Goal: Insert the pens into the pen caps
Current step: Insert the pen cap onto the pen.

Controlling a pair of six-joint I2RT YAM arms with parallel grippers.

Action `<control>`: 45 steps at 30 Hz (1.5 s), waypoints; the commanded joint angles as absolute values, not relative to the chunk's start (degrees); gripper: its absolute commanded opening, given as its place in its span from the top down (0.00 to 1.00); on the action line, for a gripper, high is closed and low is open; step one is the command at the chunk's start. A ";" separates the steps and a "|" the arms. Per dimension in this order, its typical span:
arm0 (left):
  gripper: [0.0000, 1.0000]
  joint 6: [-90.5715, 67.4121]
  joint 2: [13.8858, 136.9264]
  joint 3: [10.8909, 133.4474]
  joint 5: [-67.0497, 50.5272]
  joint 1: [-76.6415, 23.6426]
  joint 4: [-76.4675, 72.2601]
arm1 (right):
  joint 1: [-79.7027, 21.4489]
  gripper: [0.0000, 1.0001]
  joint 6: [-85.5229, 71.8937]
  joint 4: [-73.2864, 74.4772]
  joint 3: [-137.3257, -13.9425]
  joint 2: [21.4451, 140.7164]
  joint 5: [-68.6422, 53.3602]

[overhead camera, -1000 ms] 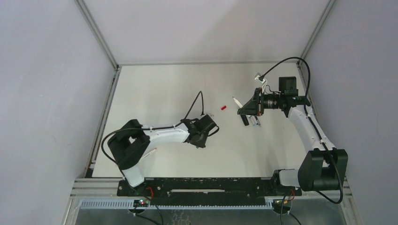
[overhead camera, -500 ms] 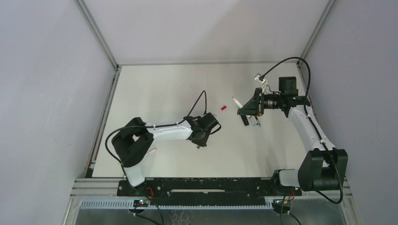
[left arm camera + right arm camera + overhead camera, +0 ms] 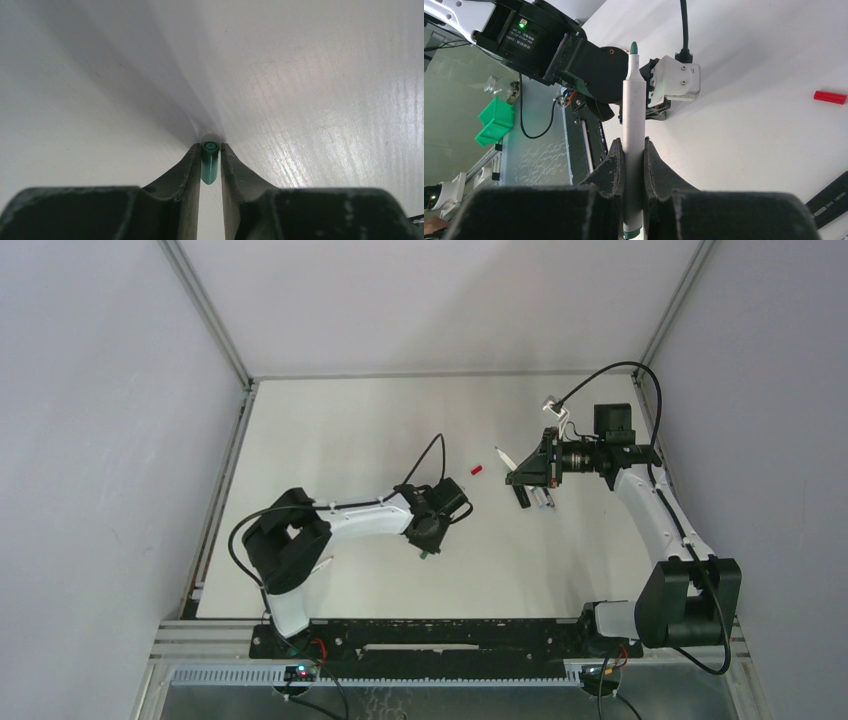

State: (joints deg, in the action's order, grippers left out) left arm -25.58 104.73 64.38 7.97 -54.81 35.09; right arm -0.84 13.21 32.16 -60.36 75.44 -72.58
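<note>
A small green pen cap (image 3: 210,162) is pinched between the fingertips of my left gripper (image 3: 210,150), its open end pointing up, away from the white table close below. From above, the left gripper (image 3: 427,543) sits at the table's middle. My right gripper (image 3: 633,146) is shut on a white pen (image 3: 633,100) with a green tip, held in the air and pointing toward the left arm. From above, the right gripper (image 3: 517,476) hangs right of centre. A red pen cap (image 3: 476,469) lies on the table between the two grippers. A black pen (image 3: 521,496) lies under the right gripper.
Two or three more pens (image 3: 543,500) lie beside the black one. Grey walls close off the table (image 3: 350,430) on the left, right and back. The right wrist view also catches the red cap (image 3: 830,97) and the left arm (image 3: 589,60).
The left arm's elbow has swung to the right and its gripper has shifted slightly toward the near edge. The right arm and its pen have not moved.
</note>
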 commanded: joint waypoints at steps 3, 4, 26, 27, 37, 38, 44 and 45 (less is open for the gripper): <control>0.75 -23.17 111.07 60.04 4.21 -55.17 45.76 | -0.44 1.00 14.33 31.90 -62.40 74.44 -74.52; 0.76 -23.12 111.22 60.15 4.14 -55.14 45.79 | -0.44 1.00 14.33 31.90 -62.38 74.38 -74.49; 1.00 -31.42 94.23 55.19 12.01 -54.17 32.22 | 1.12 1.00 18.23 34.19 -62.40 72.75 -76.71; 1.00 -32.74 92.42 54.41 12.82 -54.14 30.51 | 1.09 1.00 18.76 34.46 -62.38 72.42 -76.92; 1.00 -37.19 71.99 41.48 13.08 -53.22 4.15 | -3.12 1.00 15.13 26.38 -58.18 67.31 -73.45; 1.00 -37.31 69.91 40.09 12.81 -53.14 -0.24 | -3.58 1.00 14.38 25.38 -57.67 66.95 -73.00; 1.00 -38.99 58.40 30.81 12.43 -52.87 -21.52 | -6.63 1.00 10.35 19.77 -55.08 65.05 -70.91; 1.00 -39.47 57.47 29.92 12.77 -52.85 -24.74 | -7.28 1.00 10.06 19.10 -54.70 64.78 -70.66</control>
State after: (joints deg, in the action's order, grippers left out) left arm -37.15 62.81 34.20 12.23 -53.25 -5.54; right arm -5.43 13.08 24.97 -55.99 66.70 -72.12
